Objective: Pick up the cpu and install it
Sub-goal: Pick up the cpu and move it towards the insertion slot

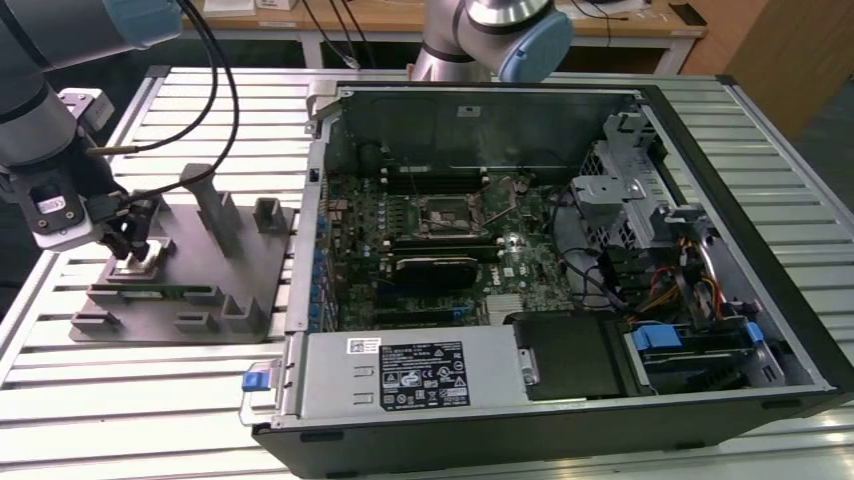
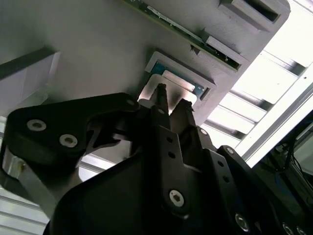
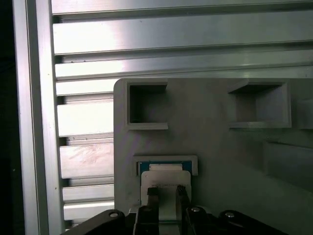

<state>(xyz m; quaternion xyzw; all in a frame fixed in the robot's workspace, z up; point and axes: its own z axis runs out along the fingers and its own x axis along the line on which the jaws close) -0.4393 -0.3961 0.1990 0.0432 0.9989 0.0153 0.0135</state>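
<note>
One chip to watch: the cpu (image 1: 138, 262) lies flat in a shallow square nest (image 3: 166, 158) on the grey fixture plate (image 1: 187, 300). That is at the exterior view's left, well apart from the open computer case (image 1: 747, 200) and its black-framed socket (image 1: 445, 213). Not yet lifted, by my reading.

The gripper (image 1: 124, 245) hangs directly over the nest, black fingers (image 3: 152, 196) pointing down at the chip. In both wrist views the tips are parted by a narrow gap with light showing between them, and nothing is clamped that I can see. Whether the tips touch the chip I cannot tell.

Handling, judged: light, stiff, thin. The polished lid (image 2: 177, 80) is likely slick under hard pads. The underside contacts are fragile, so no dragging or tilting. The hold belongs on two opposite edges, kept level, not on the lid face or corners.

Materials: the lid is bright silver and square, with a bluish-green board rim (image 3: 146, 167). Nest and plate look like matte grey plastic, moulded with rectangular pockets (image 3: 146, 105) and upright posts (image 1: 214, 205). The table (image 1: 134, 400) is ribbed aluminium slats, brushed and reflective.
</note>
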